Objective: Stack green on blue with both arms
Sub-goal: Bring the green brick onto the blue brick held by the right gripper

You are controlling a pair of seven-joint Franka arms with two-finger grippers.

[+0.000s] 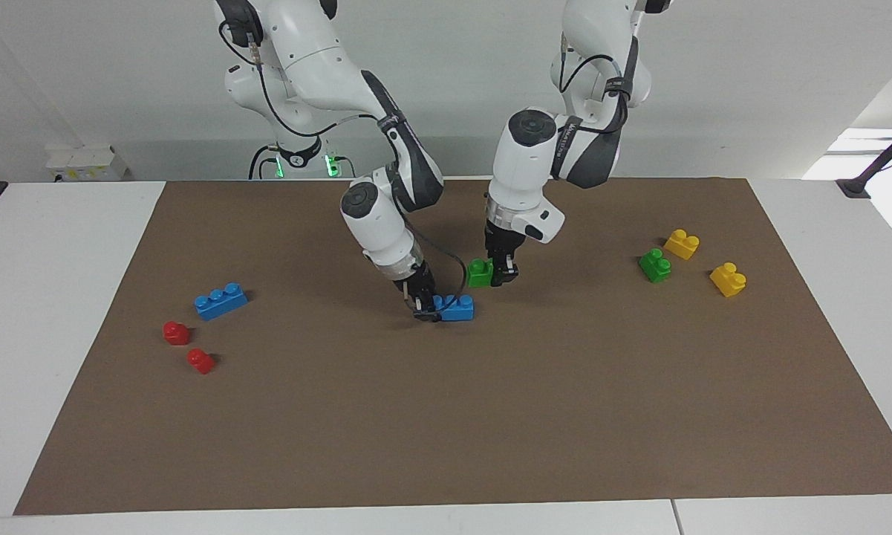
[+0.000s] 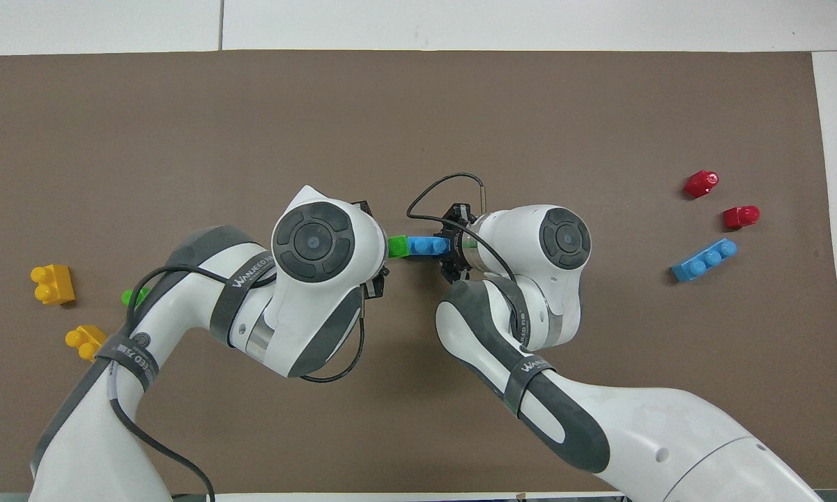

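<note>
green brick (image 1: 480, 273) in left hand (image 1: 502, 276)

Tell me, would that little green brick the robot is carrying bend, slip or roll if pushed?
Probably not. The green brick keeps its blocky shape in the shut left gripper, so it looks stiff. Held by one end alone, it seems light. Its glossy plastic could slip; its flat sides should slide rather than roll.
</note>
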